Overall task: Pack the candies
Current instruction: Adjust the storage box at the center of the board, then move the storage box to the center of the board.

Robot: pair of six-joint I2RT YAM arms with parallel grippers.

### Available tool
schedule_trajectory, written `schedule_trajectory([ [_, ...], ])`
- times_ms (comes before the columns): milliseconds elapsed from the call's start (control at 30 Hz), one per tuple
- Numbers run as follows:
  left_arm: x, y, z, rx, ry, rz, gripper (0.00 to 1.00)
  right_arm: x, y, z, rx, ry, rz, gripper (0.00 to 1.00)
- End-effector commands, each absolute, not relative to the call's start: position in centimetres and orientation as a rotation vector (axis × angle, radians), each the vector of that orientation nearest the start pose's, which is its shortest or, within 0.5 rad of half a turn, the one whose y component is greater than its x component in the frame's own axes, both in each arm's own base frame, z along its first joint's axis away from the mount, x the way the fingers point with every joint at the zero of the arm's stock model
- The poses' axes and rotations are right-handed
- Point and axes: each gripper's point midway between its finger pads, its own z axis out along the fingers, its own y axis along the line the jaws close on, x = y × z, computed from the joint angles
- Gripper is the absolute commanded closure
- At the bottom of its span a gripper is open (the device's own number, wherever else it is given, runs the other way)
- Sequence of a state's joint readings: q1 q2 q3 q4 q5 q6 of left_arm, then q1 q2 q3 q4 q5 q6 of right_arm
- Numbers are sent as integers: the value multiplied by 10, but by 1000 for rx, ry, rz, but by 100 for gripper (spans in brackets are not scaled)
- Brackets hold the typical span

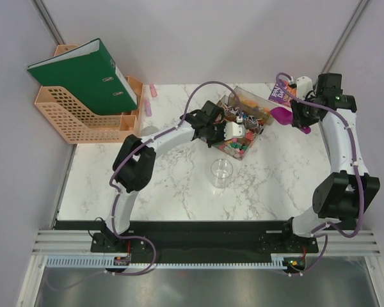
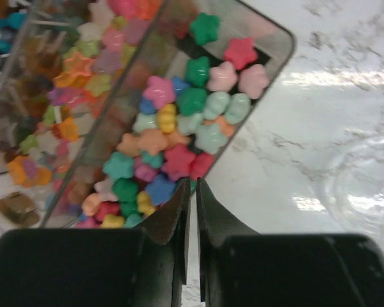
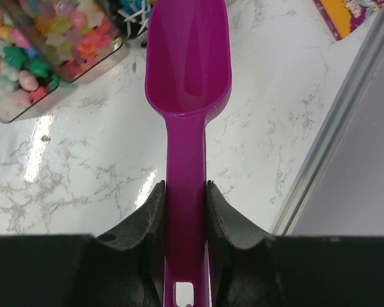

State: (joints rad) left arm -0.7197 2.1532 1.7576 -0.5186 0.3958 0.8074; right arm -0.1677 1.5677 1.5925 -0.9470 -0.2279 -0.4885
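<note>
Currently right claw (image 3: pixel 185 190) grips empty purple scoop (image 3: pixel 189 64); left claw (image 2: pixel 192 185) nearly closed at tray (image 2: pixel 288 46) rim. Should dip low into candies (image 3: pixel 25 57) upper left, bowl level.

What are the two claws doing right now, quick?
Left gripper: closed beside the clear rectangular tray of candies.
Right gripper: closed on the purple plastic scoop.
</note>
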Motion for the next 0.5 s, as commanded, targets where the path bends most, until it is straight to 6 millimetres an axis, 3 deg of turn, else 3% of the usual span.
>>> schedule_trajectory([
  [0,441,-392,181,1490,1516,-356,85,392,-41,245,-612,2365,3,100],
  [67,451,-368,194,1425,1545,-338,74,398,-43,247,-655,2369,-2,100],
  [100,455,-360,203,1397,1539,-323,70,407,-46,261,-686,2331,-30,100],
  [133,465,-346,224,1337,1517,-293,62,416,-46,251,-716,2351,-11,100],
  [167,470,-335,222,1303,1541,-258,56,415,-45,249,-749,2368,8,100],
  [200,484,-318,221,1234,1580,-211,43,429,-44,251,-783,2352,24,100],
  [267,501,-300,217,1151,1648,-168,36,426,-38,246,-849,2387,88,100],
  [300,509,-292,213,1105,1690,-155,32,436,-35,247,-889,2380,93,100],
  [333,522,-277,190,1045,1783,-162,29,435,-32,243,-983,2374,90,100],
  [367,531,-270,194,1008,1820,-156,29,427,-29,236,-1041,2411,109,100],
  [467,554,-254,168,912,1951,-201,32,423,-22,215,-1194,2451,72,100],
])
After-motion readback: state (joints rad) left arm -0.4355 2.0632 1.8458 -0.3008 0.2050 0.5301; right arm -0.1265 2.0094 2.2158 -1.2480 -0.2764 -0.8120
